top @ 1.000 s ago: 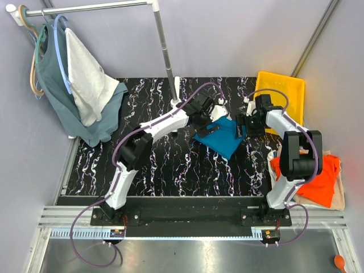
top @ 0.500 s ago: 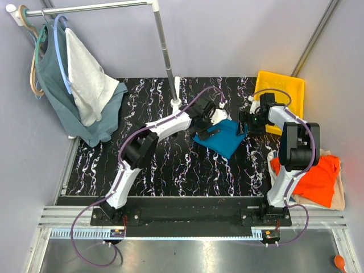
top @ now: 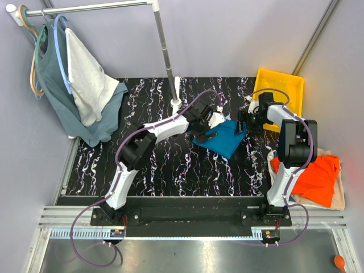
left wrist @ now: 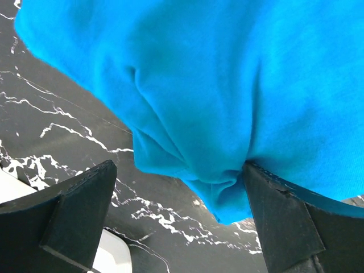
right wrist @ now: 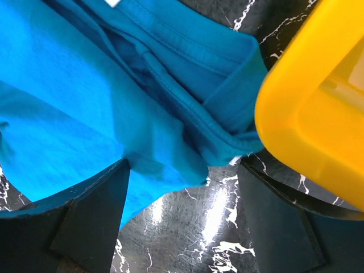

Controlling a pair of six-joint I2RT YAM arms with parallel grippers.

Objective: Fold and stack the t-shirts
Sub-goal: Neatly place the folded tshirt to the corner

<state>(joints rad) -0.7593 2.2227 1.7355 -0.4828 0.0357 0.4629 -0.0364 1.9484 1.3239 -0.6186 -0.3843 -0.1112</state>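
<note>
teal tee bunched btwn two wide hands, orange + cream tees off to the side

black marbled surface (top: 170, 170) fills the mid of the top view. at 10 o'clock a metal rack (top: 162, 40) carries a grey-green top (top: 54, 85) and a white cloth (top: 88, 79) on hangers, both drooping onto the surface's far-left corner. yellow bin (top: 284, 85) sits at the 1 o'clock corner. orange t-shirt (top: 318, 179) lies crumpled at 4 o'clock, past the surface's right edge, on top of the cream t-shirt (top: 339, 199), of which only a strip shows.

teal-blue t-shirt (top: 224, 139) lies rumpled on the surface, approx 2 o'clock of centre, just beside the bin.

left hand (left wrist: 177, 166) is at the tee's 10 o'clock side, fingers spread wide w/ a bulge of teal cloth btwn them; one finger touches the fold, no grip. right hand (right wrist: 183, 168) is at the tee's 2 o'clock edge, also spread wide, a hem fold btwn its fingers, bin rim right next to it.
</note>
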